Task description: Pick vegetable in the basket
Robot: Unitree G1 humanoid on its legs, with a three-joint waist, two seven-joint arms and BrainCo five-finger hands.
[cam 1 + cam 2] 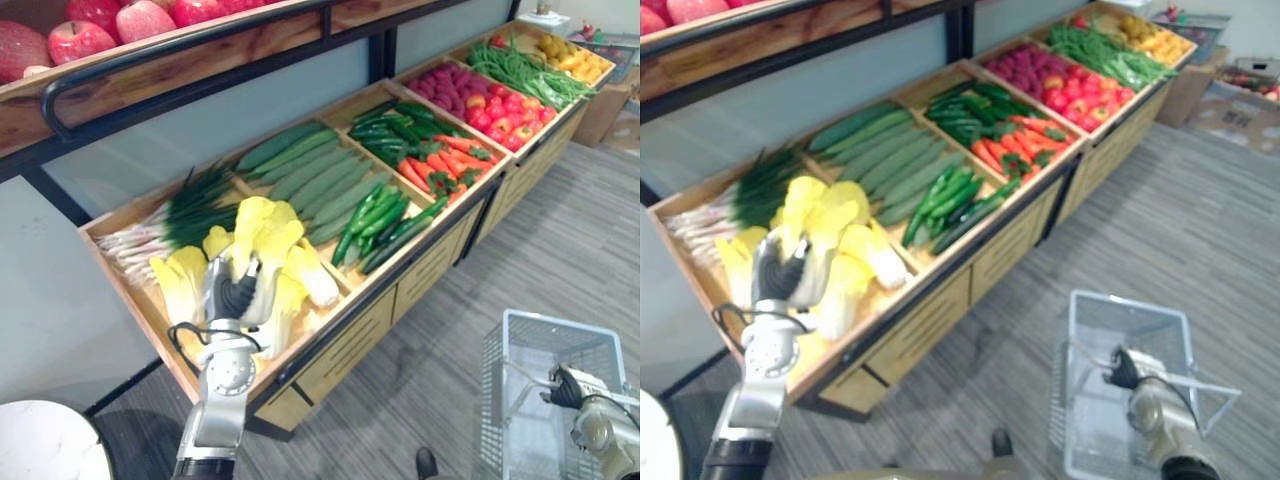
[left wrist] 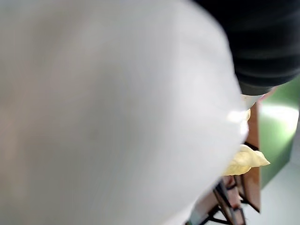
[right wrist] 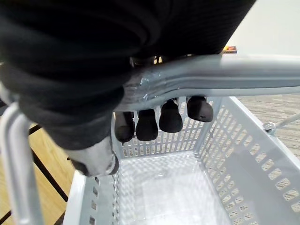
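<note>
Crates of a wooden produce stand [image 1: 345,345] hold rows of vegetables. White plastic basket [image 1: 560,325] hangs low at the right, empty, its handle [image 3: 225,75] clasped by the right hand [image 1: 565,385] with fingers [image 3: 159,119] curled over it. Left arm reaches up into the nearest crate, left hand [image 1: 237,292] turned sideways, fingers clamped around a pale yellow cabbage [image 1: 285,312] lying there.

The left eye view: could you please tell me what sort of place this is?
Likely a grocery produce section, perhaps a mock-up: a wooden display bin of sorted vegetables, apples shelved above, and a shopping basket.
</note>
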